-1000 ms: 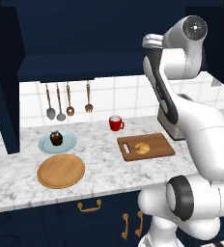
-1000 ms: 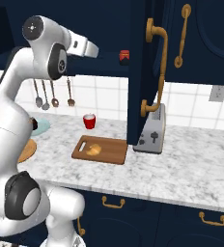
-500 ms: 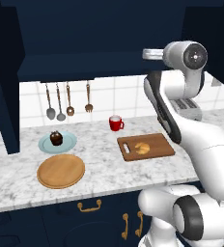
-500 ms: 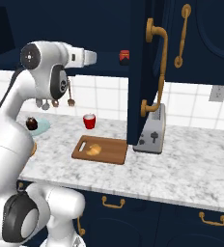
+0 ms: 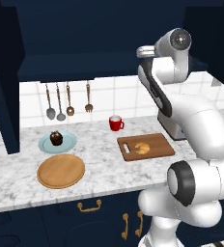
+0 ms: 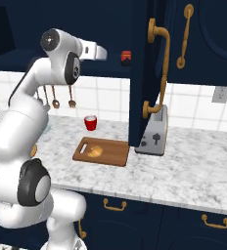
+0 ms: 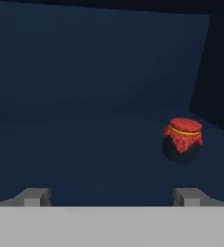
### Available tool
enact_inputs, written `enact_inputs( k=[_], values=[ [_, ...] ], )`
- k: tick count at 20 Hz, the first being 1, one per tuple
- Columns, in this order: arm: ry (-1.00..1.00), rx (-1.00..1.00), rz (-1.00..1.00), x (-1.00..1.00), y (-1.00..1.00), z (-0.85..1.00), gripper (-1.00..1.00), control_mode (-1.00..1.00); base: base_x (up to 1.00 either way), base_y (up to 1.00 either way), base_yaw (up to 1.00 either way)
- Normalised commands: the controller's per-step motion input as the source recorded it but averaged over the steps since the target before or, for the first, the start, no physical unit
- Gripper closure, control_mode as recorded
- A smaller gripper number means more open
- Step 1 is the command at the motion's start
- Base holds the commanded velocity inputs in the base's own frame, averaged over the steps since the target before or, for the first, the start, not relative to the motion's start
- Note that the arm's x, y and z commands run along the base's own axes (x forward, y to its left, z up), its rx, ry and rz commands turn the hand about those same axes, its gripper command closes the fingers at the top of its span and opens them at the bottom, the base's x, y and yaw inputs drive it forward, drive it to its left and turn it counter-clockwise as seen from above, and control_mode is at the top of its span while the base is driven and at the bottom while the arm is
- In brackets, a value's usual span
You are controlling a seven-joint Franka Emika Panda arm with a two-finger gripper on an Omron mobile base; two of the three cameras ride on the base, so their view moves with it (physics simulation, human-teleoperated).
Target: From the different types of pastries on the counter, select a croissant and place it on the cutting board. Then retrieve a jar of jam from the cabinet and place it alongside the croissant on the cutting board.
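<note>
Left base view: the croissant (image 5: 142,147) is seen lying on the cutting board (image 5: 157,144), which rests on the table (image 5: 99,149) right of the red mug (image 5: 115,123); the dark chocolate pastry (image 5: 56,139) is set on a light blue plate (image 5: 68,142), with a round wooden plate (image 5: 61,171) just in front of it, and utensils (image 5: 68,100) are hung on the tiled wall; the arm is raised up toward the cabinet (image 5: 85,43). Right base view: the hand is held level with the cabinet shelf, pointed at the jar of jam (image 6: 126,57), which is seen standing on that shelf beside the open door (image 6: 145,73), apart from the hand; a toaster (image 6: 153,134) is seen next to the board. Hand view: the fingers (image 7: 35,197) are seen spread wide apart with nothing between them, gripper (image 7: 111,197) released; the jar is placed upright on the shelf ahead, off to the right side, not touched.
</note>
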Motion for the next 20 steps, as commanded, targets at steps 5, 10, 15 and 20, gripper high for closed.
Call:
enact_inputs(
  k=[5,10,15,20],
  values=[
    [0.22,0.0,0.0,0.1,-0.03,0.06,-1.0,-1.0,0.0,0.0,0.0],
    [0.0,0.0,0.0,0.0,-0.12,-0.52,-1.0,-1.0,0.0,0.0,0.0],
    [0.0,0.0,0.0,0.21,-0.18,-0.32,-1.0,-1.0,0.0,0.0,0.0],
    [-0.1,0.0,-0.02,0.05,-0.34,-0.03,-1.0,-1.0,0.0,0.0,0.0]
  ],
)
